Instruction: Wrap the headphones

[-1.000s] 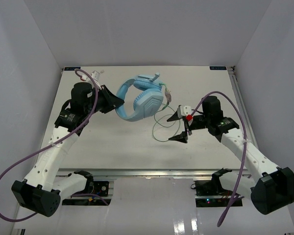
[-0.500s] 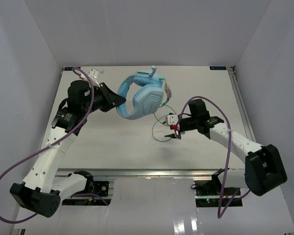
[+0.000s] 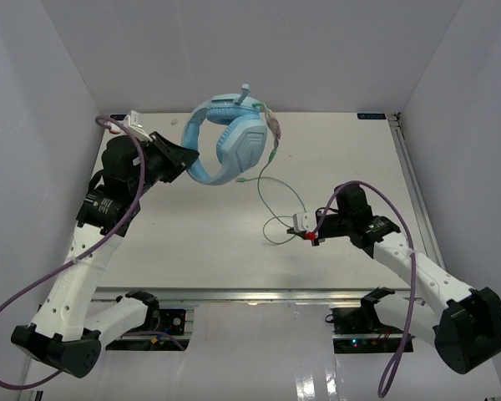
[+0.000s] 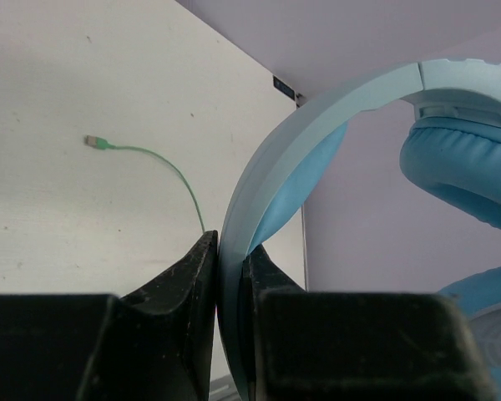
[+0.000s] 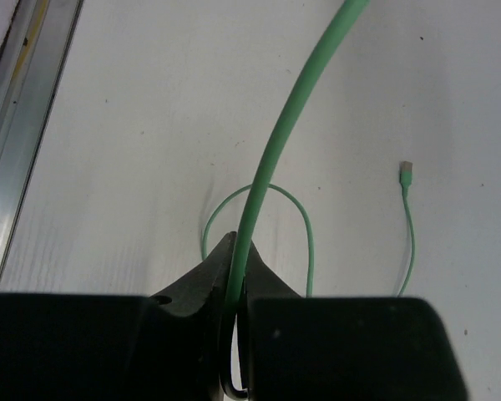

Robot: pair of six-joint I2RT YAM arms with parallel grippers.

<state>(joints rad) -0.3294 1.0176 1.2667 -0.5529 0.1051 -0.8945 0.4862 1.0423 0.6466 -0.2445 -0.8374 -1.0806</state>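
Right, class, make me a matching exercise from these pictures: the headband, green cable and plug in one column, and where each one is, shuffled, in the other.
Things:
1. headband
2. cable
3. plug

Places:
a. pinched in the right claw
b. lying loose on the table
c. clamped in the left claw

Pairs: 1-c, 2-a, 3-b

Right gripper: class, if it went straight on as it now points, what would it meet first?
Likely the cable loop lying just ahead, then the table; depth is unclear.
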